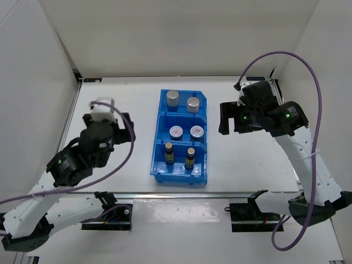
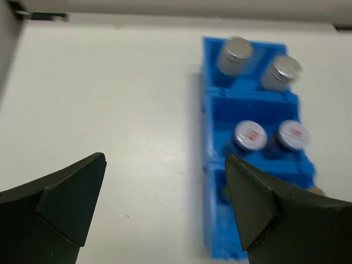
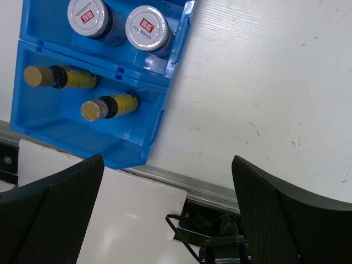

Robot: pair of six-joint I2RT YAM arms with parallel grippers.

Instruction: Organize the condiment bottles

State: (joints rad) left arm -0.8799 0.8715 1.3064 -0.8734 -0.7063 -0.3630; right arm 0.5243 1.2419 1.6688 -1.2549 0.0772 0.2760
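All six condiment bottles stand in the blue bin (image 1: 159, 170). Two silver-topped cylinders (image 1: 173, 98) (image 1: 193, 104) are in the far compartment. Two white jars with red-marked lids (image 1: 176, 132) (image 1: 197, 132) are in the middle one. Two amber bottles (image 1: 169, 153) (image 1: 190, 158) are in the near one. My left gripper (image 1: 124, 125) is open and empty, left of the bin; in the left wrist view its gap (image 2: 165, 198) frames bare table beside the bin (image 2: 212, 115). My right gripper (image 1: 224, 118) is open and empty, right of the bin; the right wrist view shows the jars (image 3: 88, 14) and amber bottles (image 3: 110, 105).
White walls close the table on the left, back and right. A metal rail (image 3: 198, 190) runs along the table's near edge, with the arm bases (image 1: 250, 212) just below it. Purple cables (image 1: 316, 82) loop from both arms.
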